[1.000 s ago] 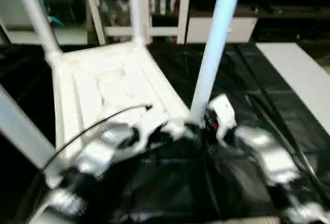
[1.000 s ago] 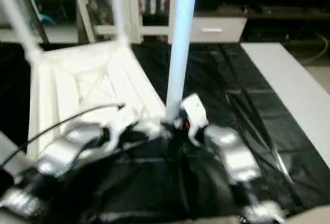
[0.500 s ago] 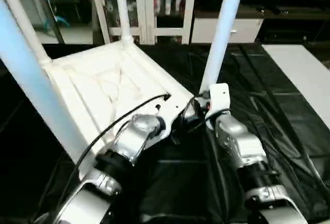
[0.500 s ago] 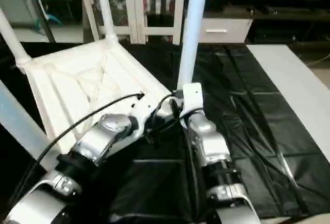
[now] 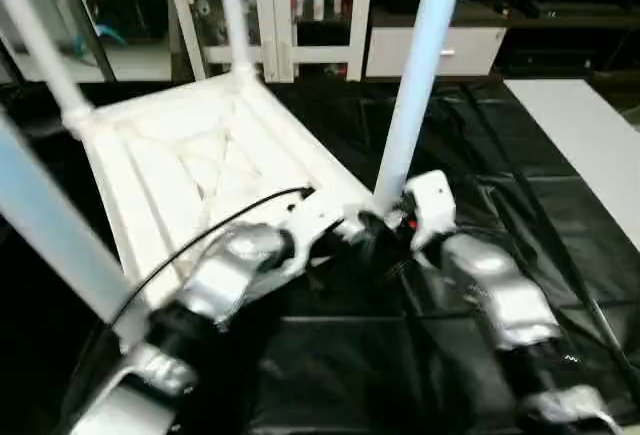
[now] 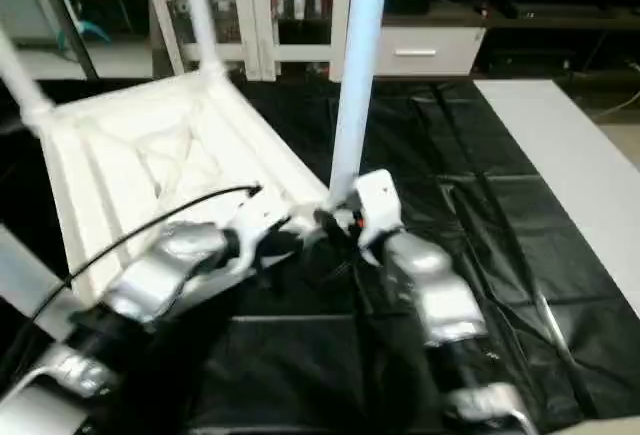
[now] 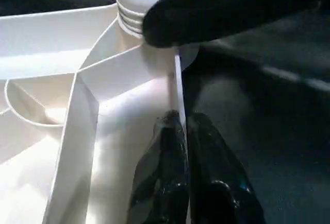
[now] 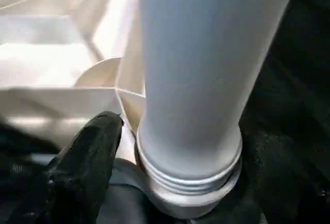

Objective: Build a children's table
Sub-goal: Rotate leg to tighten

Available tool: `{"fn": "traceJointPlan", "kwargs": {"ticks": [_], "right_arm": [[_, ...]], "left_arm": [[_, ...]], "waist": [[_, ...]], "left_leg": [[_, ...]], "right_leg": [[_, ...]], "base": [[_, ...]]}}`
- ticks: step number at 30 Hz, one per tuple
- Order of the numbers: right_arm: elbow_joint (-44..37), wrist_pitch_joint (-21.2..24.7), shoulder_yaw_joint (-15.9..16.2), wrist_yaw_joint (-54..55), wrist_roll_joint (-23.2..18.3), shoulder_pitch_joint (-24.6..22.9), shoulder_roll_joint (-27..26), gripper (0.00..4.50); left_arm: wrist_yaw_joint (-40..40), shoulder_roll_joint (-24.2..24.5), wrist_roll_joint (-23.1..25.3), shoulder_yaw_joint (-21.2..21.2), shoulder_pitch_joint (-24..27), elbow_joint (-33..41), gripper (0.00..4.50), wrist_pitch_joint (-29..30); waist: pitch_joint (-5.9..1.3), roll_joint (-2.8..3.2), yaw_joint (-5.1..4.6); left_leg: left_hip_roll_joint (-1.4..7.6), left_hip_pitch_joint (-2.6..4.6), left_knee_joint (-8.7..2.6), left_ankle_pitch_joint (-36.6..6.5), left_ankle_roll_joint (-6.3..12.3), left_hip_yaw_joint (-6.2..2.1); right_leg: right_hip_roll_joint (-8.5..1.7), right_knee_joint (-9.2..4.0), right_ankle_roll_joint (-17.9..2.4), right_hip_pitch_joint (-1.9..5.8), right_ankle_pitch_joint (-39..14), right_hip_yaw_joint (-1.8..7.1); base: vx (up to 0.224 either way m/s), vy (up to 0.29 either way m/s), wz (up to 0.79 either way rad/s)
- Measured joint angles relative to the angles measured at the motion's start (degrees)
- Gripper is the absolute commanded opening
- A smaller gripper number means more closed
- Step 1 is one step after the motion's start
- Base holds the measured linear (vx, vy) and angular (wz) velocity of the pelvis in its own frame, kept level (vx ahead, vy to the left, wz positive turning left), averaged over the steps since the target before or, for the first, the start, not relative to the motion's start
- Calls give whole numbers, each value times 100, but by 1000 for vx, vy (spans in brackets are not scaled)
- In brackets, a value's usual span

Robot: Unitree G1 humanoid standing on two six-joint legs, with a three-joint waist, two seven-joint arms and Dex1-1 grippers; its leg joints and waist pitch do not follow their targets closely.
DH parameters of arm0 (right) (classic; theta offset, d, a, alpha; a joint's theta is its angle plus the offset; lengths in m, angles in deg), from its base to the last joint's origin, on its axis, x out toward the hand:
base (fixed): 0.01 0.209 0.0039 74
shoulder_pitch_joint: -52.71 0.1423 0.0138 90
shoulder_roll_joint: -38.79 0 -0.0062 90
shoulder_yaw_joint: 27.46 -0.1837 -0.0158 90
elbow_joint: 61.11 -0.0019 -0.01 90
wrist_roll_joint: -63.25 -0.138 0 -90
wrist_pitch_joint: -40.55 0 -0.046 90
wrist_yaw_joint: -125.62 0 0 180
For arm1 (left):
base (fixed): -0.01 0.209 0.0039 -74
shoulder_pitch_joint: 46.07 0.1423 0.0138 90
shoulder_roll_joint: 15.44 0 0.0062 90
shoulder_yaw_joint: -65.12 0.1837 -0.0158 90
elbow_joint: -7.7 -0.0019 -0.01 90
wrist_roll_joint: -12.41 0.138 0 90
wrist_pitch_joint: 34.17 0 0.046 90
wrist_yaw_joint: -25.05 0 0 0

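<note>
Lying ribs-up on the black-sheeted bench (image 5: pixel 480 155), the tabletop (image 5: pixel 190 175) sits at 10 o'clock from my arms, legs upright in its sockets. My left jaws (image 7: pixel 180 147) pinch its rim wall beside the near corner. My right jaws (image 5: pixel 385 230) meet that corner's leg (image 5: pixel 410 85); their grip I cannot tell.

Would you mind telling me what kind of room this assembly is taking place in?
Probably a living room. The work lies on black plastic sheeting, white glass-doored cabinets holding small items line the back wall, and a white drawer unit stands beside them.
</note>
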Motion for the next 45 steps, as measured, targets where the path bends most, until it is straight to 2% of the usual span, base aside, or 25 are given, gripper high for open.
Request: {"fn": "traceJointPlan", "kwargs": {"ticks": [2, 6, 14, 17, 18, 22, 24, 31, 33, 36, 37, 45], "right_arm": [[-76, -39, 37, -394, -76, -54, 171, 418], [-358, -269, 201, -1707, -255, -405, 1024, 443], [-855, -274, 449, -2917, -426, -677, 1722, 443], [-880, -283, 447, -3045, -444, -677, 1737, 443], [-880, -312, 448, -3111, -453, -677, 1736, 418], [-874, -409, 448, -3216, -474, -676, 1705, 405], [-848, -508, 460, -3224, -466, -676, 1680, 375], [-799, -527, 485, -3285, -466, -667, 1678, 329], [-783, -541, 484, -3291, -466, -667, 1677, 294], [-768, -586, 486, -3314, -464, -668, 1677, 283], [-767, -587, 486, -3315, -464, -668, 1676, 267], [-642, -688, 496, -3314, -445, -656, 1588, 260]], "left_arm": [[-260, 161, -53, 64, 78, 180, 0, -5], [-974, 562, -279, 125, 362, 646, 0, -21], [-1626, 922, -526, 202, 619, 1078, 0, -11], [-1677, 971, -546, 211, 623, 1088, 0, -8], [-1696, 990, -546, 209, 636, 1121, 0, 13], [-1738, 1010, -551, 212, 662, 1188, 0, 45], [-1740, 1012, -551, 211, 662, 1193, 0, 62], [-1755, 1025, -557, 215, 675, 1224, 0, 87], [-1771, 1029, -557, 215, 678, 1231, 0, 93], [-1800, 1043, -557, 218, 680, 1248, 0, 114], [-1801, 1045, -557, 218, 680, 1249, 0, 120], [-1844, 1108, -562, 218, 689, 1318, 0, 239]], "waist": [[1, 1, 24], [3, 1, 169], [11, 4, 178], [10, 4, 167], [10, 4, 163], [11, 3, 171], [11, 3, 173], [10, 3, 174], [10, 3, 175], [10, 3, 174], [10, 3, 175], [9, 0, 157]], "left_leg": [[-1, -1, 0, -1, -2, 1], [-9, -2, 2, -4, 4, 10], [-9, 1, 5, -5, 4, 10], [-8, 4, 6, -4, 4, 10], [-8, 5, 6, -4, 4, 10], [-8, 2, 6, -4, 4, 10], [-8, 2, 6, -4, 5, 10], [-8, 3, 7, -4, 5, 10], [-8, 3, 7, -4, 5, 10], [-8, 3, 7, -4, 5, 10], [-8, 3, 8, -4, 5, 9], [-7, 8, 11, -3, 5, 10]], "right_leg": [[-2, 0, -1, 0, -1, 0], [-12, -7, -5, 5, -3, 5], [-14, -4, -5, 9, -3, 5], [-13, -1, -5, 9, -2, 5], [-13, -1, -5, 9, -3, 5], [-13, -2, -5, 9, -3, 5], [-13, -2, -5, 9, -3, 5], [-13, -1, -5, 9, -3, 4], [-13, -1, -5, 9, -3, 3], [-13, -1, -5, 9, -3, 3], [-13, 0, -5, 10, -3, 3], [-13, 5, -6, 12, -3, 4]], "base": [[0, 0, 0], [0, 0, 0], [0, 0, 0], [0, 0, 0], [0, 0, 0], [0, 0, 0], [0, 0, 0], [0, 0, 0], [0, 0, 0], [0, 0, 0], [0, 0, 0], [0, 0, 0]]}}
